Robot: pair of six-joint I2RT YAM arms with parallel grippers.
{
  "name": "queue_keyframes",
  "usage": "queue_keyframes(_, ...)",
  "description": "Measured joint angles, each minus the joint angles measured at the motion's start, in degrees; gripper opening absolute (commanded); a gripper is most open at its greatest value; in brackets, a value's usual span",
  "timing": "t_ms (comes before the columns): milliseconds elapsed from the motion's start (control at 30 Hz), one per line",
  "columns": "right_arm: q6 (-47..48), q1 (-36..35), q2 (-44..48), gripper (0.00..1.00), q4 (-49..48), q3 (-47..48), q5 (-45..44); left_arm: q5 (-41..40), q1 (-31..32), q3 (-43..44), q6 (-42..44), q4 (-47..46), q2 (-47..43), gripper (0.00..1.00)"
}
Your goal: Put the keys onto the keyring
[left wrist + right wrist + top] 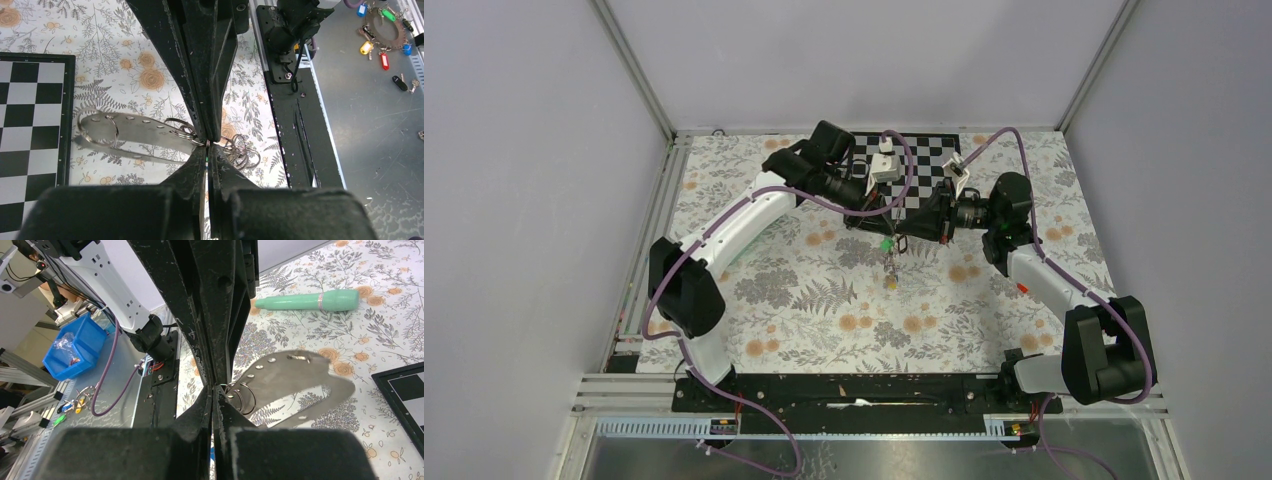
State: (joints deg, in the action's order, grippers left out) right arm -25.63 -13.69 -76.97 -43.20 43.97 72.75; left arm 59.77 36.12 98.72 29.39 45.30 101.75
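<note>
Apparently midway: right gripper point(216, 387) fingers together, pinching keyring point(239, 394); left gripper point(207, 142) fingers closed on green key point(886, 243) beside it; whether key is threaded, cannot tell.

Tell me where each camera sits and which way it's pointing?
Top external: above and behind, looking down on the table; left arm and right arm show.
Left wrist: on the left arm, looking past the left gripper, shut on rings, at the table.
Right wrist: likewise, past the shut right gripper.
Shared: both wrist views show the holed metal plate.
</note>
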Motion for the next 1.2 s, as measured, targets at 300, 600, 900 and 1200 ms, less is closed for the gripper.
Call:
queue_keyframes(300,0.90,0.68,0.00,0.13,1.36,-0.59,-0.13,-2.67,0.59,-0.85,0.94,-0.37,-0.20,0.00)
queue_keyframes(600,6.62,1.11,0.52,0.36,6.12,-0.42,-0.66,-17.81,5.03,6.73,3.19,11.15,1.05,0.00)
queue_keyframes(900,9.33,1.11,0.57,0.43,8.17,-0.42,-0.68,-24.90,7.34,9.18,3.32,15.17,2.91,0.00)
queue_keyframes(1200,14.38,0.42,0.74,0.40,13.00,-0.42,-0.66,-25.09,7.39,12.11,2.40,15.47,4.00,0.00)
